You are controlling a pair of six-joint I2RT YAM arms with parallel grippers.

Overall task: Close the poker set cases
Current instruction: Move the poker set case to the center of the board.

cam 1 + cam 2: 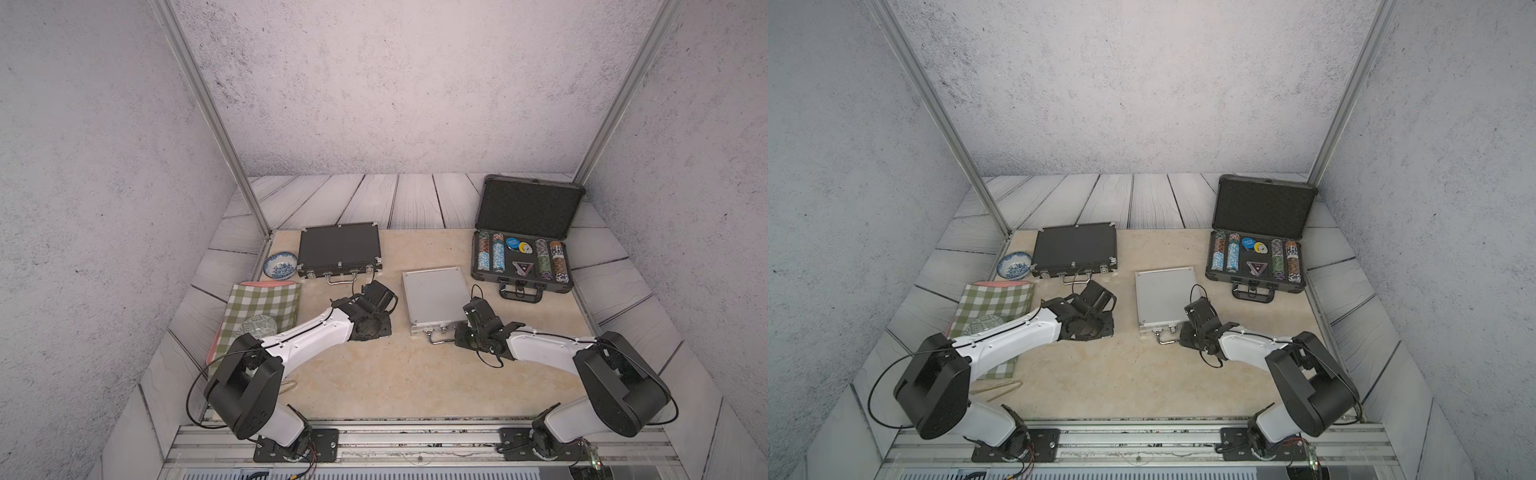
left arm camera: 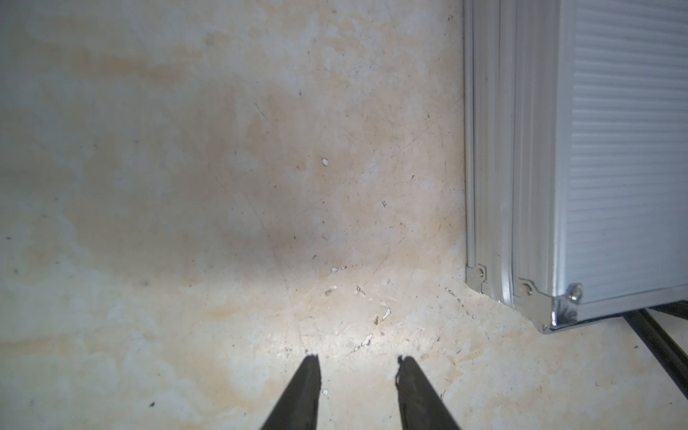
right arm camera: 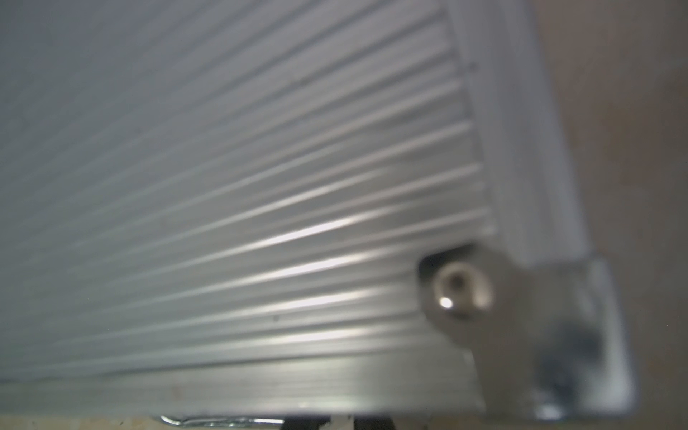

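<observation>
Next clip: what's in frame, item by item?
black case: one, black, far left, closed
silver case: one, silver, centre, closed
ribbed case: one, dark grey, far right, lid up
chip rows: four, mixed colours, inside ribbed case
bowl: one, blue and white, beside black case
checked cloth: one, green and white, left edge
round dish: one, pale patterned, on the cloth
left gripper: one, black, open, beside silver case
right gripper: one, black, at silver case's front corner
</observation>
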